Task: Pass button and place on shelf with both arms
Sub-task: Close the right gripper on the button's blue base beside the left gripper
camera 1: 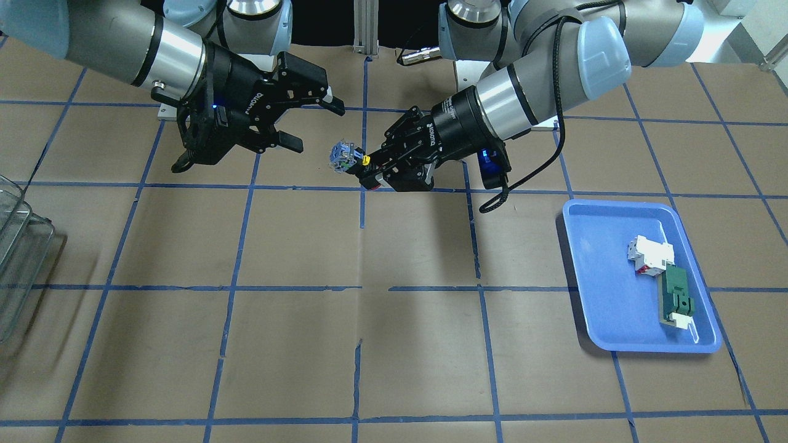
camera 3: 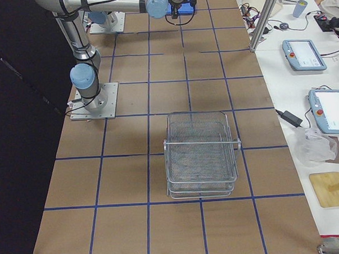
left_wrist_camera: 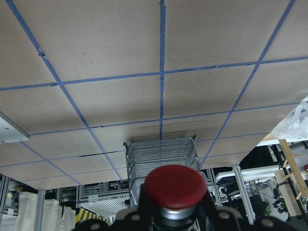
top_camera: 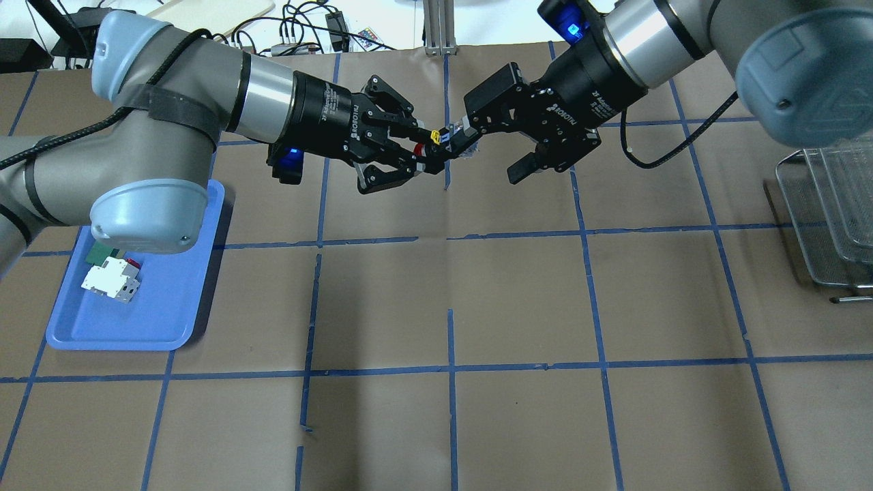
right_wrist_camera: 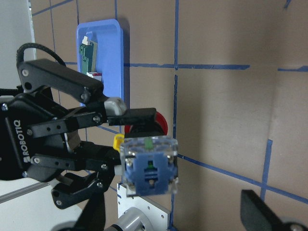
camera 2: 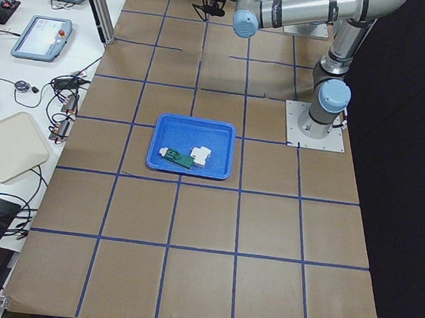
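Observation:
My left gripper (top_camera: pixel 426 146) is shut on the button (top_camera: pixel 436 140) and holds it in the air above the table's far middle. It grips the button by its black collar. The red head (left_wrist_camera: pixel 174 185) faces the left wrist camera. The clear bluish rear block (right_wrist_camera: pixel 150 166) points at my right gripper (top_camera: pixel 492 151), which is open and empty. The block sits right at its spread fingertips; I cannot tell whether they touch. In the front view the button (camera 1: pixel 345 157) is just off the right gripper (camera 1: pixel 317 126). The wire shelf (top_camera: pixel 829 211) stands at the table's right end.
A blue tray (top_camera: pixel 170 300) lies at the left under my left arm's elbow. It holds a white-and-red block (camera 1: pixel 649 252) and a green-and-white flat part (camera 1: pixel 677 298). The shelf (camera 3: pixel 201 153) also shows in the exterior right view. Brown paper with blue tape lines covers the table.

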Robot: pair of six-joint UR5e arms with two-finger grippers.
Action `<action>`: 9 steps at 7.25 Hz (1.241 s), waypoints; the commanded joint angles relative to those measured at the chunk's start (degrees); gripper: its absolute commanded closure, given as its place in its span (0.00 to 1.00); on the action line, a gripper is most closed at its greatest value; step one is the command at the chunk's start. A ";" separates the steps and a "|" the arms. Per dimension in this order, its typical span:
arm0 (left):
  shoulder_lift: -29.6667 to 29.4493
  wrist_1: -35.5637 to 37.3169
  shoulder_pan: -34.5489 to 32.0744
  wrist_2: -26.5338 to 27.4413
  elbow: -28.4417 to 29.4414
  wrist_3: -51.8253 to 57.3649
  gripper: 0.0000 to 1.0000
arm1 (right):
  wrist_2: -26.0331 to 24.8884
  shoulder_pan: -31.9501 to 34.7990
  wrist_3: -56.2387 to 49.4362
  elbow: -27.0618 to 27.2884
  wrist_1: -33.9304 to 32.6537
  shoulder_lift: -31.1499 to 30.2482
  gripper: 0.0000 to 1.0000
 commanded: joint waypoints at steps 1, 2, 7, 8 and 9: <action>0.37 0.02 -0.08 -0.04 0.07 -0.14 1.00 | 0.24 0.84 1.34 0.08 -2.38 -0.27 0.00; 0.63 0.02 -0.08 -0.13 0.07 -0.14 1.00 | 0.51 2.06 0.91 0.08 -2.47 -0.45 0.00; 1.60 0.02 0.10 -1.63 0.07 -2.51 1.00 | 0.60 3.13 3.28 0.17 -5.55 -0.01 0.22; 1.60 0.11 0.19 -1.63 0.07 -2.51 1.00 | 0.77 3.13 5.10 0.17 -5.64 -0.01 0.22; 1.60 0.11 0.19 -1.63 0.07 -2.51 1.00 | 0.69 3.04 5.30 0.09 -5.72 0.08 0.22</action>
